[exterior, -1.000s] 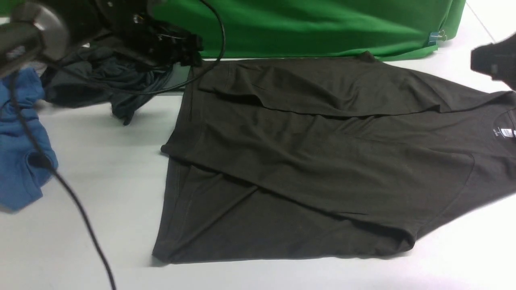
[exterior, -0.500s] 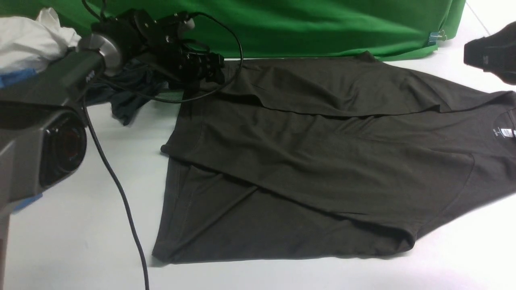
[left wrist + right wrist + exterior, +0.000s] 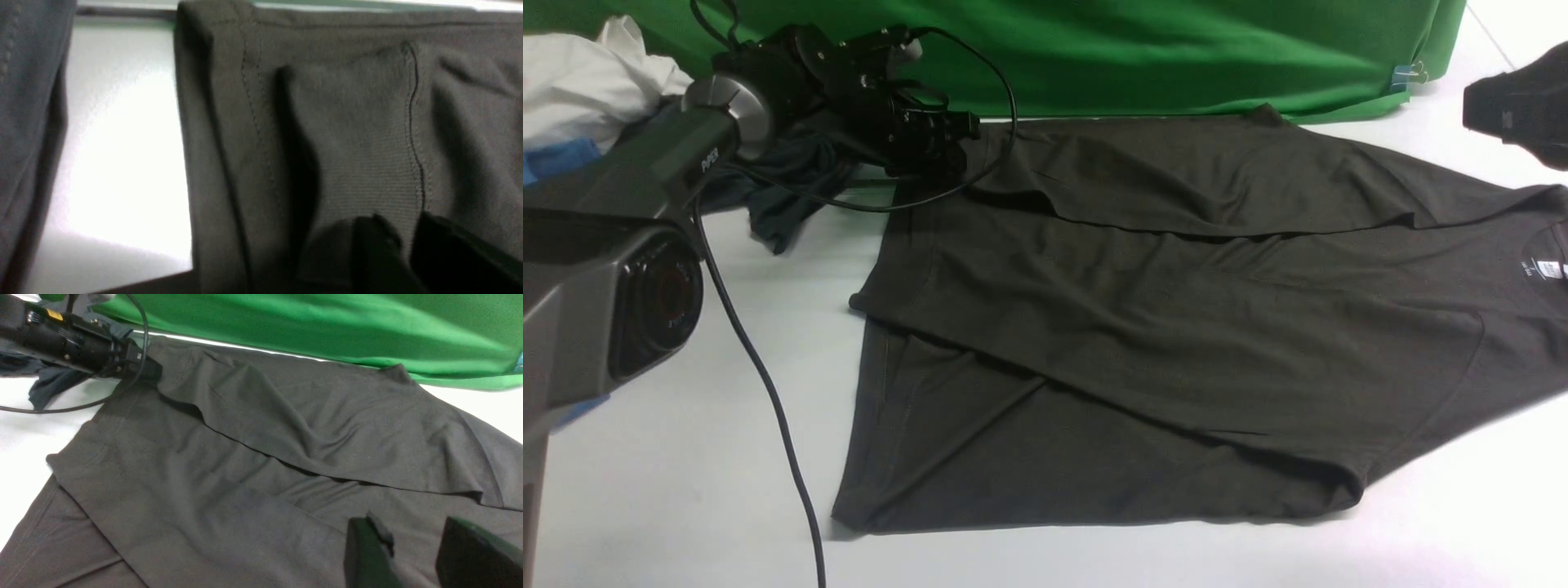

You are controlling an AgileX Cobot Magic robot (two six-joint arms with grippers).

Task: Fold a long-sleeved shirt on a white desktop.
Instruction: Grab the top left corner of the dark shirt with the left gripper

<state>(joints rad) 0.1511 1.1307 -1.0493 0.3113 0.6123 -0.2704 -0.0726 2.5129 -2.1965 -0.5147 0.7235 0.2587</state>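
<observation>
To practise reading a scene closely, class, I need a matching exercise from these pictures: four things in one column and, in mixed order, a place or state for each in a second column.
Things:
1. long-sleeved shirt
2. left gripper
3. right gripper
4. green backdrop

Places or states:
A. hanging along the far edge of the table
B. open, above the shirt, holding nothing
C. lying partly folded on the white desktop
D. closing on the fabric at the shirt's far left corner

Pairs: 1-C, 2-D, 3-B, 4-A
</observation>
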